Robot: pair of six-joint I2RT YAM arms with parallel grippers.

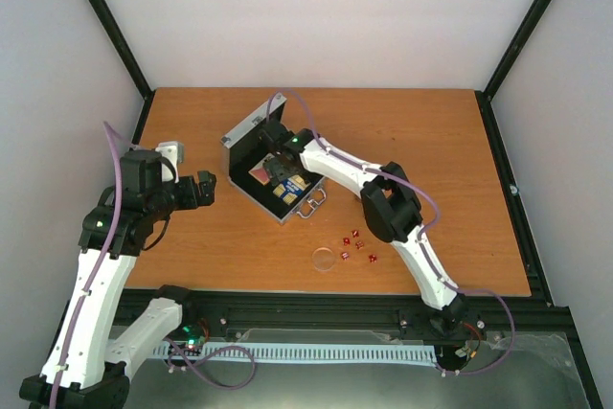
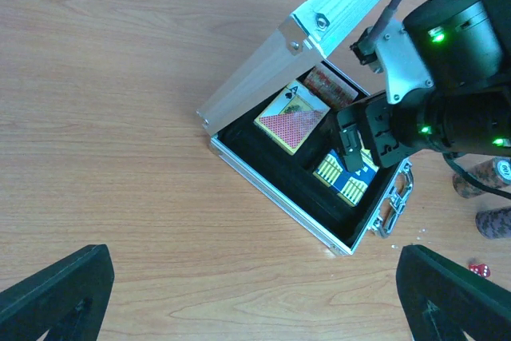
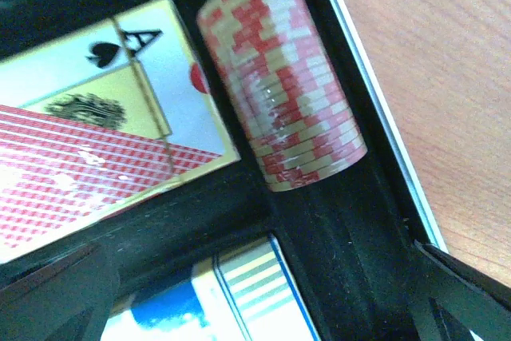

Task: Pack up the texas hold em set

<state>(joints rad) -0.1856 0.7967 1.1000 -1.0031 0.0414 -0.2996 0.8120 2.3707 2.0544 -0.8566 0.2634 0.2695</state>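
Reading this as the chip-loading step. The right gripper [image 3: 255, 309] is down inside the open case [image 1: 251, 131], fingers spread wide with nothing between them. It sits over a red-and-cream chip stack [image 3: 283, 77] lying on its side in the slot along the case wall. The left gripper [image 1: 204, 189] hangs open and empty to the left of the case, above the table [image 1: 431, 141].

How I'd run it:
- Lift the right gripper straight up before any swing, because the tilted lid [image 2: 319, 45] is close and a sideways exit could roll the stack.
- Go next for the dark stacks [image 2: 479, 181], which lie on the table just beside the handle [image 2: 395, 205].
- Pinch them end to end so the chips don't fan out.
- Line them up with the bare stretch of slot, then lower and let go.

Count:
- Case: one.
- Decks: two, both in the case, the red-white deck [image 2: 291, 121] and the blue-yellow deck [image 2: 345, 175] side by side.
- Chip stacks: three, with one in the case and two dark ones out.
- Dice [image 1: 356, 244]: I make it five, loose on the table. They're tiny, so that could be off.
- Clear disc [image 1: 326, 259]: one, near the dice.
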